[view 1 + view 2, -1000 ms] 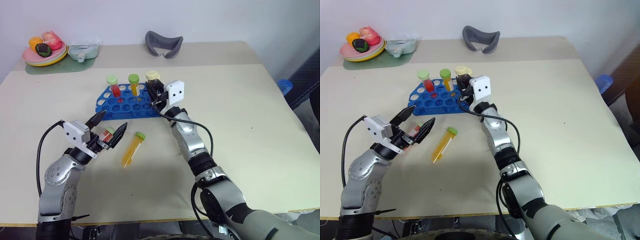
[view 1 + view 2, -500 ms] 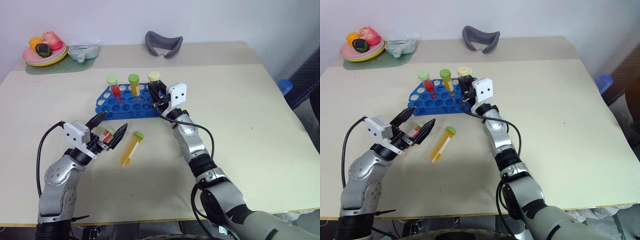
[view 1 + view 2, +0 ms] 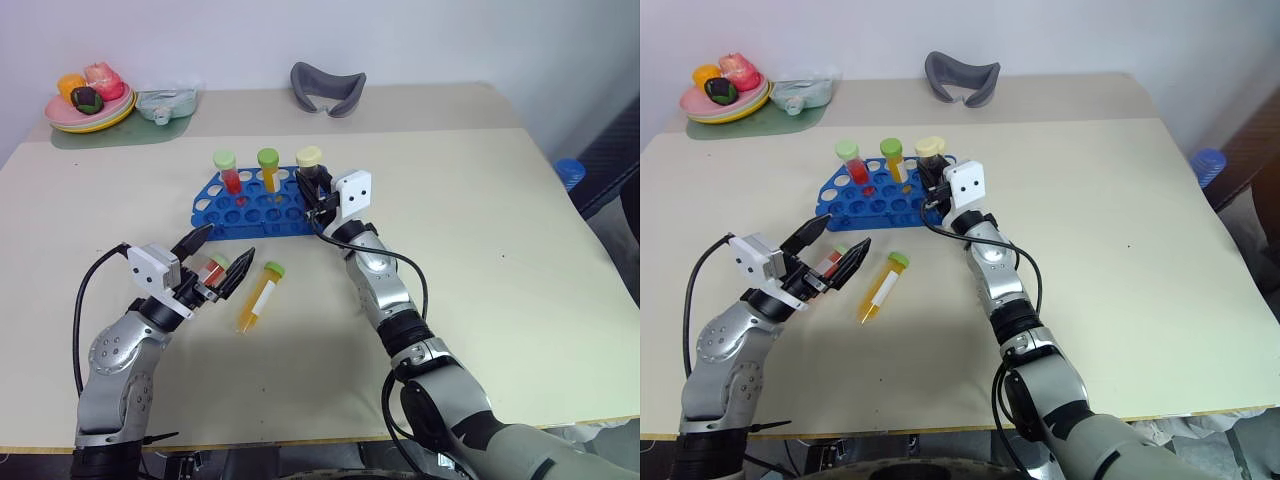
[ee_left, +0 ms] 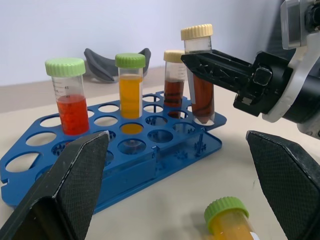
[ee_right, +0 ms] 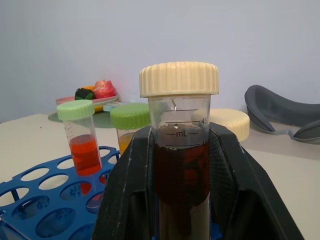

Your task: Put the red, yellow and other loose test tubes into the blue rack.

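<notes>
The blue rack sits near the middle of the bench, at about twelve o'clock from the robot, with three capped tubes standing in its holes. A red tube with a green cap stands at the rack's far left, a yellow-orange tube with a green cap just to its three o'clock, and beyond that a dark brown tube with a cream cap in the back row. The right pincer sits at the rack's three-o'clock end with its black fingers on either side of another dark brown tube with a cream cap, whose foot is held just over a corner hole; the fingers look as though they flank the tube closely and still hold it. At about seven o'clock from the rack, the left pincer hovers with its fingers spread wide over a red tube with a white label lying on the bench. Just to that tube's three o'clock lies a loose yellow-orange tube with a green cap, its cap pointing toward the rack. At the bench's far edge, a grey curved headrest-like object lies at twelve o'clock, and a plate of toy fruit sits at ten o'clock beside a small clear container.
</notes>
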Action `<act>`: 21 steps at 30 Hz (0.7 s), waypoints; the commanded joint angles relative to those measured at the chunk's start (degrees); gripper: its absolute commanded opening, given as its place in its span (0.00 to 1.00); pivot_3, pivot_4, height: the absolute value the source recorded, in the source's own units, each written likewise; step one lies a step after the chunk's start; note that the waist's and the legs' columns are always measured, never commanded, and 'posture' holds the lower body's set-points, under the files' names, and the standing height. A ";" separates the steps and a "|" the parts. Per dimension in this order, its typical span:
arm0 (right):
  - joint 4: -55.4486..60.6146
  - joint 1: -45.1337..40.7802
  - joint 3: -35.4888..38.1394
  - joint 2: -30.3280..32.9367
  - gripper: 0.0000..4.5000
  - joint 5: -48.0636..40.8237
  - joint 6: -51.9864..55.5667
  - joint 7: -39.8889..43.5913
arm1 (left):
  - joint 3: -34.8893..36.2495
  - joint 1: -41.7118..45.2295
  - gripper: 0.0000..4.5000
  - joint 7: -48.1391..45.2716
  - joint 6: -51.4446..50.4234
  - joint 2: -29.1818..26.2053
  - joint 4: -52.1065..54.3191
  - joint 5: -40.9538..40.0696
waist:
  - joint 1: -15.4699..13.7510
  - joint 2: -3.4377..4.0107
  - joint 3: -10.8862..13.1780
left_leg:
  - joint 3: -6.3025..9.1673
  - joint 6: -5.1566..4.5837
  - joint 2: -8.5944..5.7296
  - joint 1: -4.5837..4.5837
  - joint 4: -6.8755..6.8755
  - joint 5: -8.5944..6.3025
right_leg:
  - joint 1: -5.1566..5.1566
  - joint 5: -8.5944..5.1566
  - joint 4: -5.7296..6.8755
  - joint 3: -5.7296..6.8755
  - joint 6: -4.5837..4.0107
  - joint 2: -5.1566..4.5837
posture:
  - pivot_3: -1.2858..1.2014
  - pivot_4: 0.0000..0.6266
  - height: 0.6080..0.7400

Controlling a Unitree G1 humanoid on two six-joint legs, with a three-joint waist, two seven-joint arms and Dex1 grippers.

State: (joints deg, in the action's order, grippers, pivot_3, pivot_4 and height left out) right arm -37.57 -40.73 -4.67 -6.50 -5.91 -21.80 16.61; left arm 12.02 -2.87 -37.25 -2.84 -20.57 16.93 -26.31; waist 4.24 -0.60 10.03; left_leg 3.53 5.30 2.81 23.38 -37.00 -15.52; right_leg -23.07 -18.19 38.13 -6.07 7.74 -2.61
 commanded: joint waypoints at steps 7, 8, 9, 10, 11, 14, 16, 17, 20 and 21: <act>1.69 -0.83 1.42 -0.90 0.99 -0.17 -1.60 -0.33 | -0.01 -0.28 1.00 -0.69 1.29 0.00 1.21 -0.97 | -0.01 0.00 0.00 | 0.00 0.00 0.00 0.00 0.00 0.00 | 0.00 0.00 0.00 0.00 0.00 0.00 | 0.52 0.24 1.00; 2.23 -0.75 1.44 -0.73 0.99 -0.09 -1.65 -0.39 | -0.09 -0.27 1.00 -0.67 1.23 0.01 1.30 -0.98 | -0.01 0.00 0.00 | 0.00 0.00 0.00 0.00 0.00 0.00 | 0.00 0.00 0.00 0.00 0.00 0.00 | 0.52 0.24 1.00; 2.84 -0.68 1.44 -0.57 0.99 -0.07 -1.65 -0.39 | -0.14 -0.25 1.00 -0.65 1.17 0.02 1.36 -0.99 | 0.00 0.00 0.00 | 0.00 0.00 0.00 0.00 0.00 0.00 | 0.00 0.00 0.00 0.00 0.00 0.00 | 0.52 0.24 1.00; 4.03 -0.48 1.41 -0.31 0.99 -0.14 -1.58 -0.20 | -0.23 -0.21 1.00 -0.60 1.13 0.02 1.46 -0.94 | -0.01 0.00 0.00 | 0.00 0.00 0.00 0.00 0.00 0.00 | 0.00 0.00 0.00 0.00 0.00 0.00 | 0.52 0.24 1.00; 5.79 -0.05 1.29 0.09 0.99 -0.25 -1.27 0.18 | -0.32 -0.13 1.00 -0.45 0.98 -0.01 1.69 -0.89 | -0.03 0.01 0.00 | 0.00 0.00 0.00 0.00 0.00 0.00 | 0.00 0.00 0.00 0.00 0.00 0.00 | 0.52 0.24 1.00; 12.49 2.13 0.33 1.76 0.99 -0.41 0.68 2.00 | 0.05 0.28 1.00 0.15 -0.04 -0.64 2.58 -1.03 | -0.12 0.01 0.00 | 0.00 0.00 0.00 0.00 0.00 0.00 | 0.00 0.00 0.00 0.00 0.00 0.00 | 0.52 0.24 1.00; 19.86 4.81 -0.48 4.05 0.99 -0.60 3.52 3.79 | 1.42 0.45 1.00 0.51 -1.58 -2.17 3.49 -1.69 | -0.16 0.01 0.00 | 0.01 0.00 0.00 0.00 0.00 0.00 | 0.00 0.00 0.00 0.00 0.00 0.00 | 0.52 0.24 1.00; 23.43 6.14 -0.54 5.24 0.99 -0.91 5.26 4.37 | 2.20 0.49 1.00 0.87 -2.67 -3.10 4.15 -2.09 | -0.18 0.00 0.00 | 0.01 0.00 0.00 0.01 0.00 0.00 | 0.00 0.00 0.00 0.00 0.00 0.00 | 0.52 0.24 1.00; 34.17 9.68 0.74 10.19 0.99 -3.37 12.44 6.62 | 6.08 1.69 1.00 2.57 -8.99 -6.98 6.48 -6.79 | -0.23 0.00 0.00 | 0.02 0.00 0.00 0.01 -0.01 0.00 | 0.01 0.00 0.00 0.00 0.00 -0.01 | 0.52 0.24 1.00; 37.03 10.55 1.20 11.85 0.99 -4.39 14.81 7.43 | 7.27 2.18 1.00 3.04 -11.17 -8.14 7.21 -8.77 | -0.23 0.00 0.00 | 0.02 -0.01 0.00 0.01 -0.01 0.00 | 0.02 0.00 0.00 0.00 0.00 -0.01 | 0.52 0.24 1.00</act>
State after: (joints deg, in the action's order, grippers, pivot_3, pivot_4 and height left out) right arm -6.81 -30.12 -4.81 4.26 -8.13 -9.90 22.76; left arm 16.04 -1.71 -35.13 -11.38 -27.41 20.91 -31.45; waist 4.01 -0.59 10.03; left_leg 3.55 5.29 2.81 23.38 -37.02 -15.53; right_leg -23.05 -18.19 38.14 -6.07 7.74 -2.62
